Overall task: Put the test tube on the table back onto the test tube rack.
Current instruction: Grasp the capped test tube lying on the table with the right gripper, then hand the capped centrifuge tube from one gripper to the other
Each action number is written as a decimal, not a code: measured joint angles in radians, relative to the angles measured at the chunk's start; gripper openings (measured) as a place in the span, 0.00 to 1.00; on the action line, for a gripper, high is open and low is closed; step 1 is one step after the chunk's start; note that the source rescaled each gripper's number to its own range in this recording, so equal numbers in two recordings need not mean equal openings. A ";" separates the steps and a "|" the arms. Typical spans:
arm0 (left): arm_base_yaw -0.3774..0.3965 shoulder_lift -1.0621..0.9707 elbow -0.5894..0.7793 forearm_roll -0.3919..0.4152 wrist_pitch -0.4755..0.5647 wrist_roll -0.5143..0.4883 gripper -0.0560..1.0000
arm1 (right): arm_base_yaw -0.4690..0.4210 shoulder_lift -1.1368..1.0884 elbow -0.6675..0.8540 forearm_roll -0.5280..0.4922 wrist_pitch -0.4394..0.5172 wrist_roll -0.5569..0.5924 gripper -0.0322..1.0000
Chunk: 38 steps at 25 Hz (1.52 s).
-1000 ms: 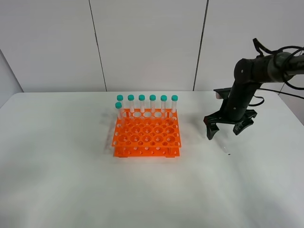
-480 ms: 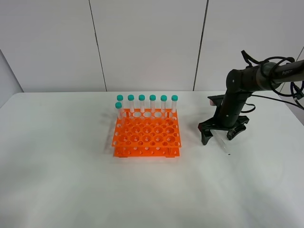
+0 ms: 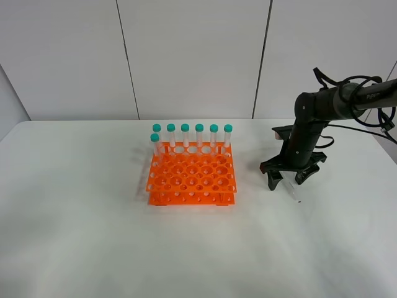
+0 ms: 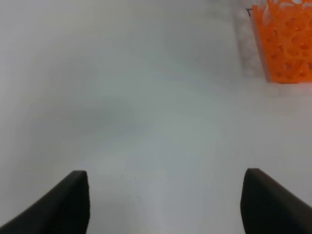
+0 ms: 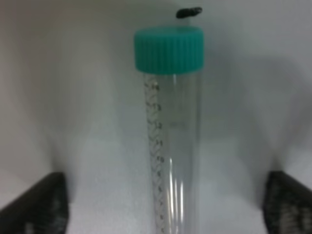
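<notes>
The test tube (image 3: 293, 195) lies flat on the white table (image 3: 93, 217), right of the orange test tube rack (image 3: 192, 177). My right gripper (image 3: 289, 182) is open and low over the tube, one finger on each side. In the right wrist view the clear tube (image 5: 173, 146) with its teal cap (image 5: 168, 48) lies between the two dark fingertips (image 5: 36, 204), untouched. My left gripper (image 4: 165, 204) is open and empty over bare table, with a corner of the rack (image 4: 285, 44) far off. The left arm is out of the exterior high view.
Several identical teal-capped tubes (image 3: 192, 133) stand upright along the rack's back row and one at its back left. The other holes of the rack hold nothing. A small dark speck (image 5: 188, 12) lies on the table just beyond the tube's cap.
My right gripper has moved left and down over the lying tube, and its open fingers now straddle it. The tube and the rack have not moved.
</notes>
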 joint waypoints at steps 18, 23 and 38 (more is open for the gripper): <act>0.000 0.000 0.000 0.000 0.000 0.000 1.00 | 0.000 -0.248 0.025 0.000 0.078 -0.054 0.06; 0.000 0.000 0.000 0.000 0.000 0.000 1.00 | 0.000 -0.515 0.229 0.019 0.077 -0.121 0.06; 0.000 0.000 0.000 0.000 0.000 0.000 1.00 | 0.000 -0.700 0.469 0.904 -0.061 -1.107 0.06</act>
